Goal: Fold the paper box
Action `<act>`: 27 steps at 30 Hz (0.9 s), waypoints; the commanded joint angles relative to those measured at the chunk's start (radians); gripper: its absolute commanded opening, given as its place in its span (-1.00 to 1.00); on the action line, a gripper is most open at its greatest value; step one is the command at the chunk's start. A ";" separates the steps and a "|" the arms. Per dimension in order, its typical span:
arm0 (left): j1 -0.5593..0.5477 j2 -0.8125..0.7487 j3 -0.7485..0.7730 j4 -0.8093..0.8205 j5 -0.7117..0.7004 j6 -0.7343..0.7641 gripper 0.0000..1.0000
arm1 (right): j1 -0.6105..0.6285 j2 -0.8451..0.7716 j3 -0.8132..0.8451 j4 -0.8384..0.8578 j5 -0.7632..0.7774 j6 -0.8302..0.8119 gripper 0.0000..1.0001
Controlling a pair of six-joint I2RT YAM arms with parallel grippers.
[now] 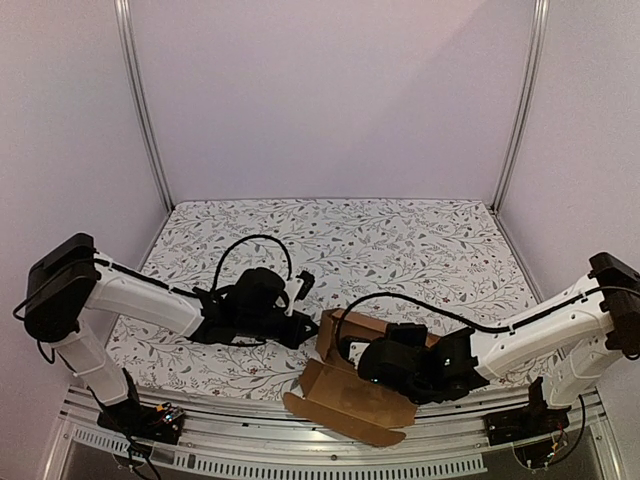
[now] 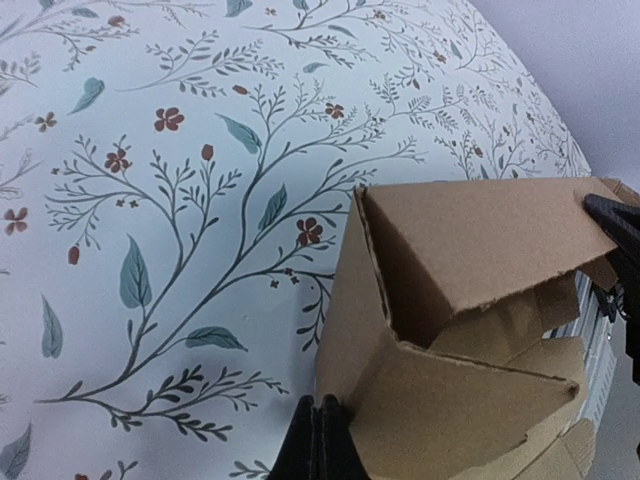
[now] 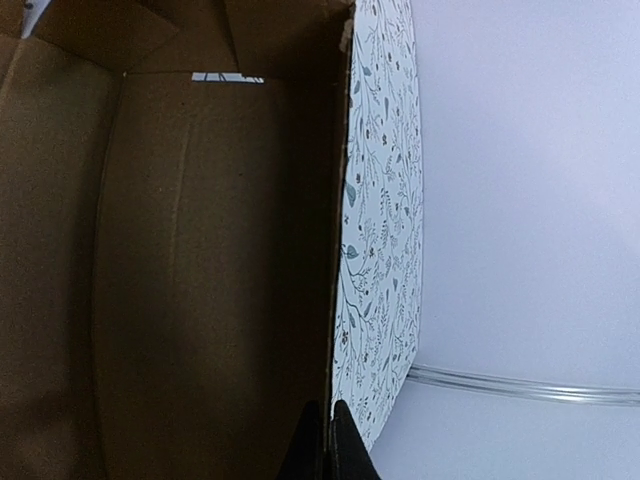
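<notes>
At the near edge of the desk [image 1: 400, 240], right of centre, the box [image 1: 345, 400] sits half folded, its walls up and one flap lying out past the edge. Just beside its left wall the left fingers [image 2: 303, 450] are closed. The right fingers [image 3: 345, 455], closed too, pinch the top edge of a box wall.
</notes>
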 commanded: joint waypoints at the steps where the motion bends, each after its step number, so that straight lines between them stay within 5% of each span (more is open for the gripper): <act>1: -0.036 -0.047 -0.030 0.000 -0.048 0.000 -1.00 | 0.014 0.030 0.005 0.036 0.094 -0.015 -1.00; 8: -0.053 -0.070 -0.061 0.028 -0.069 -0.002 -1.00 | 0.027 0.051 0.000 0.125 0.159 -0.061 -1.00; 27: -0.045 -0.076 -0.049 0.031 -0.147 0.067 -1.00 | 0.029 0.180 -0.129 0.740 0.185 -0.429 -1.00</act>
